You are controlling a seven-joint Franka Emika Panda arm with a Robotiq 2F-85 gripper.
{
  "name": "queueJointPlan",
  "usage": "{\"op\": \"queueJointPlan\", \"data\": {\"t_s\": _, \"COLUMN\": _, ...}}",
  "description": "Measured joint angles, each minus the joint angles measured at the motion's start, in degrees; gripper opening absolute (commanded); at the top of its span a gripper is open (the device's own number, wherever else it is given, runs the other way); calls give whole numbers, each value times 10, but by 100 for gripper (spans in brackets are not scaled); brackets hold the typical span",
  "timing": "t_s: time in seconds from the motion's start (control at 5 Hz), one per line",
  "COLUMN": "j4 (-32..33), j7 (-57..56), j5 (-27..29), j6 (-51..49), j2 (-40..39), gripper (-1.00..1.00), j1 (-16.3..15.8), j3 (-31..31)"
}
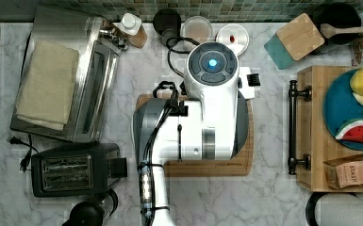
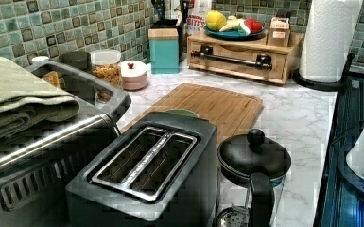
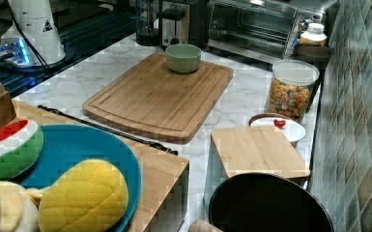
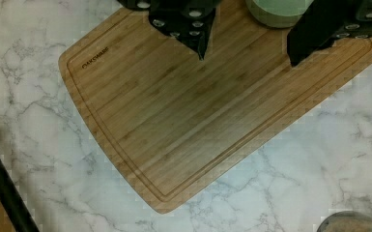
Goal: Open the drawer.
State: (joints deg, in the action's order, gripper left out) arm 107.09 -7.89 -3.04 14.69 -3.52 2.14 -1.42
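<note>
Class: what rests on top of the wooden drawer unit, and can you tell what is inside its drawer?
On the drawer unit: a blue plate of plush fruit and a tea box. The drawer is shut, contents hidden.

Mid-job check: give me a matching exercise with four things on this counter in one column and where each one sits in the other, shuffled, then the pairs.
Things:
1. pale green ceramic bowl
2. long black metal bar handle
3. folded beige cloth
4. open black robot hand

Places:
A. on top of the steel toaster oven
B. above the bamboo cutting board, apart from it
C. on the front of the light-wood drawer
D. resting on the cutting board

Pairs: 1-D, 2-C, 3-A, 4-B
</note>
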Motion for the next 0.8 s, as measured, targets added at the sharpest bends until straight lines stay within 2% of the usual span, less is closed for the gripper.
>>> {"op": "queueJointPlan", "data": {"t_s": 0.6, "j4": 12, "j7": -13, "j5": -5, "j6": 18, "j2": -13, "gripper": 100, "j1": 1, "j3": -2}}
{"op": "queueJointPlan", "data": {"t_s": 0.8, "j4": 29, "j7": -105, "j5": -19, "j6": 61, "j2": -10, "gripper": 100, "j1": 1, "j3": -1}}
